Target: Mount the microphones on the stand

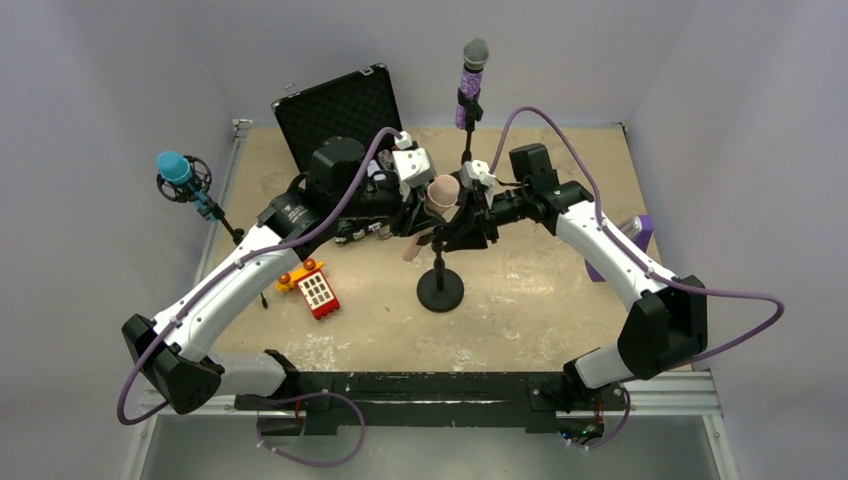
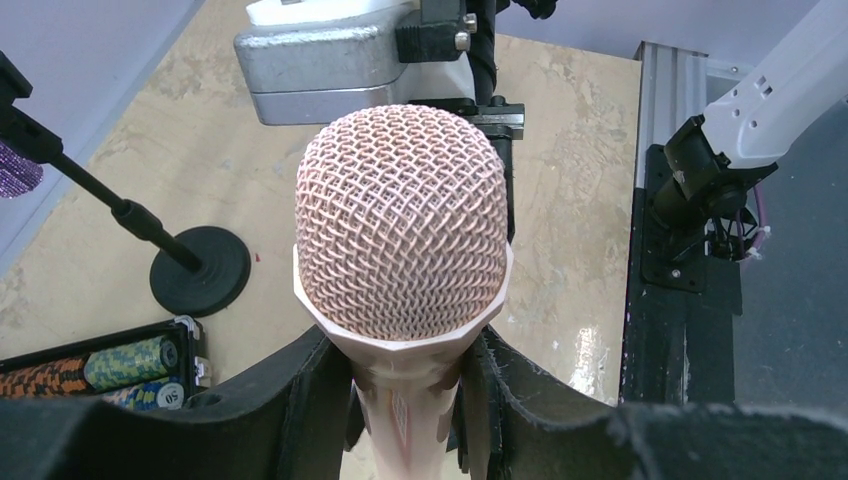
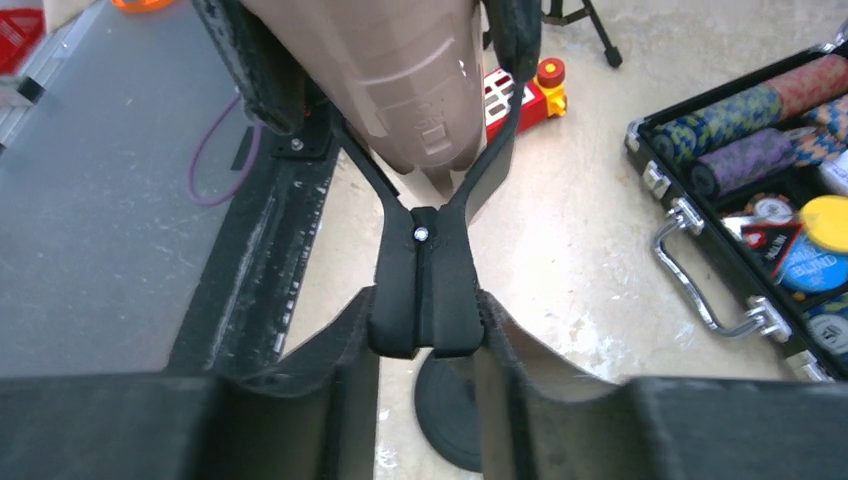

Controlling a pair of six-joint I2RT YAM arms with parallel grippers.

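Peach-pink on the middle microphone [image 2: 400, 220], with a woven mesh on its head. Glittery purple under a silver-grey mesh head on the rear microphone [image 1: 470, 85]; bright blue on the left microphone [image 1: 176, 170]. Black for the stand [image 1: 440, 290], its clip [image 3: 420, 300] and the case [image 1: 340, 105]. Red with a white grid on the block [image 1: 318, 293]. Mottled beige across the table [image 1: 540, 300].

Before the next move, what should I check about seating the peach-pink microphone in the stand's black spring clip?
1. Left gripper grips the peach-pink microphone: ok.
2. Right gripper pinches the handles of the black spring clip: ok.
3. Clip pads stand spread on either side of the microphone: ok.
4. Microphone seated deep enough in the clip: cannot tell.
5. Stand's round black base flat, not tipping: ok.
6. Bright blue microphone and glittery purple microphone already on their stands: ok.
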